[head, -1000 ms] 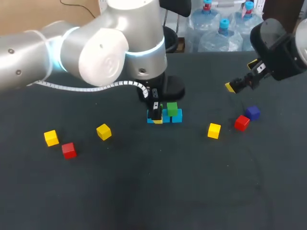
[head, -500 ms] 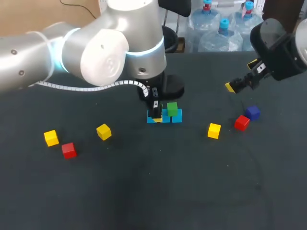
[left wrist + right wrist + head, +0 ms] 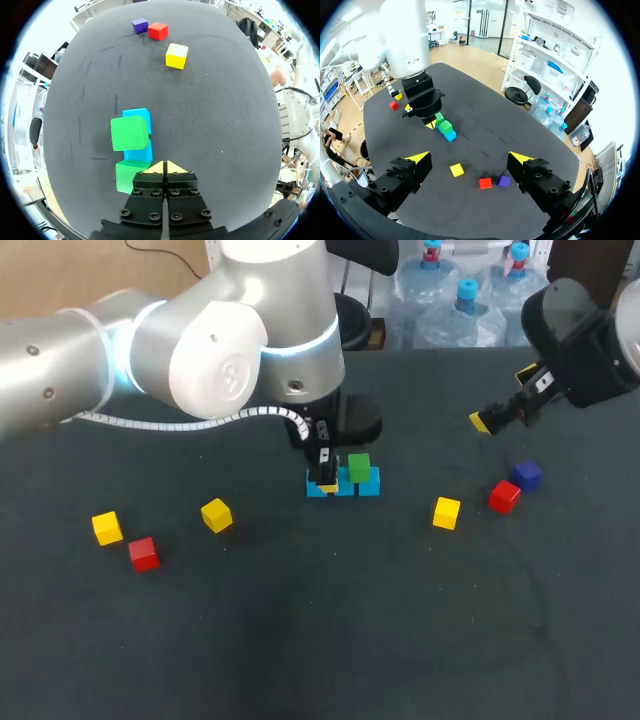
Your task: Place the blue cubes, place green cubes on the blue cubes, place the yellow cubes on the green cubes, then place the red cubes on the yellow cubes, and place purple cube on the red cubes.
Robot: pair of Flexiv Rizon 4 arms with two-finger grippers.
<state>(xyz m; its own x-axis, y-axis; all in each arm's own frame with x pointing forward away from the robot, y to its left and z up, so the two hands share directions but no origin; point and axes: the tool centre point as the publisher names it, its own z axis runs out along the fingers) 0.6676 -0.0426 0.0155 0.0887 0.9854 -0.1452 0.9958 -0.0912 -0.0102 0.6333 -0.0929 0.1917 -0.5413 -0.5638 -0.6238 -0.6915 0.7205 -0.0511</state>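
Red cube and yellow cube nearest at left, left gripper tips closed together, empty, just beside a green cube, second green cube atop blue cubes, purple cube beyond at right, right gripper spread wide, empty, farthest.

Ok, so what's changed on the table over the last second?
Barely anything. The left arm's wrist edged very slightly toward the table's far side, while the left gripper stays shut beside the green cubes and blue cubes. Nothing was grasped or released. The right gripper stays open, and the loose cubes kept their places.
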